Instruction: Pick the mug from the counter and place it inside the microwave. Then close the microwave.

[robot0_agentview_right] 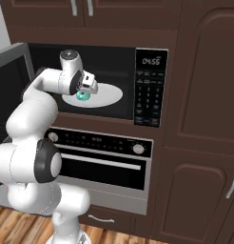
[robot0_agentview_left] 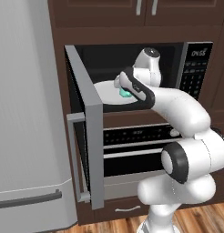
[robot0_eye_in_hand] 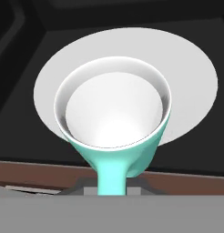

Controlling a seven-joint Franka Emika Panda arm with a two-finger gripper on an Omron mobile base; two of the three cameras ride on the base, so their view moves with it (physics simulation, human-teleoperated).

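Your arm's white elbow and shoulder sit closest in the left base view, filling the 4 to 5 o'clock area and covering part of the oven (robot0_agentview_left: 132,134) behind them. At 9 o'clock of the arm, the microwave door (robot0_agentview_left: 89,132) stands swung open toward you, seen nearly edge-on. Up at 12 o'clock the forearm reaches into the microwave (robot0_agentview_left: 132,59), and the gripper (robot0_agentview_left: 124,91) is mostly masked by the wrist. You can see just a sliver of the teal mug (robot0_agentview_left: 125,93) under it, over the white turntable plate (robot0_agentview_left: 107,93). A grey refrigerator (robot0_agentview_left: 22,136) covers the 9 o'clock side.

From the right base view, your arm again comes first, at 7 to 9 o'clock. The gripper (robot0_agentview_right: 83,90) points down at the turntable plate (robot0_agentview_right: 102,95) inside the microwave (robot0_agentview_right: 114,66); the mug (robot0_agentview_right: 82,96) shows as a small teal patch beneath it, its handle hidden. You cannot tell here whether it touches the plate. The microwave door (robot0_agentview_right: 12,95) is cut off at the left edge. The oven (robot0_agentview_right: 102,162) sits below.

Looking along the hand, you see the mug (robot0_eye_in_hand: 114,118) from above, white inside, its teal handle running down to 6 o'clock between the closed-in gripper's tips, which are barely visible. The turntable plate (robot0_eye_in_hand: 191,82) spreads behind it.
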